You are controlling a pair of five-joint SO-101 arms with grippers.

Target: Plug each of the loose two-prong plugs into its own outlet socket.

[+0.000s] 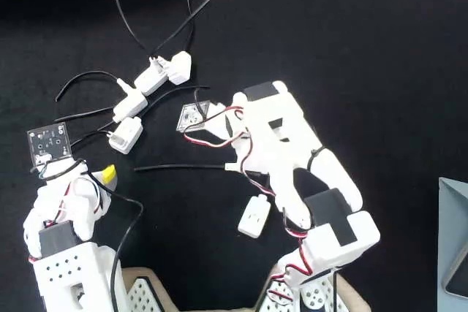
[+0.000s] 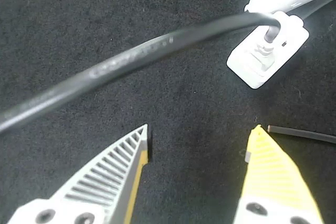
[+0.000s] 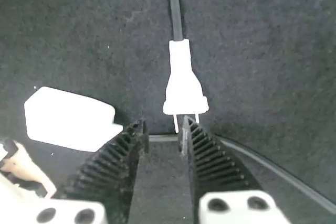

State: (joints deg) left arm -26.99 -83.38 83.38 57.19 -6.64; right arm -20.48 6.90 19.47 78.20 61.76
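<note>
The table (image 1: 387, 56) is black all over. My left hand (image 2: 198, 132) gapes open near its left edge; my right hand (image 3: 161, 128) stands slightly open at a plug (image 3: 185, 87).

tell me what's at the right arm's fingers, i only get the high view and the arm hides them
Observer: A loose plug lies just ahead of the right fingers, prongs pointing at them.
Operator: gripped yet
Observer: No, the fingers are apart with nothing between them.
Operator: and the left side
Observer: The left fingers are wide open, and the socket ahead of them has a seated plug in it.
</note>
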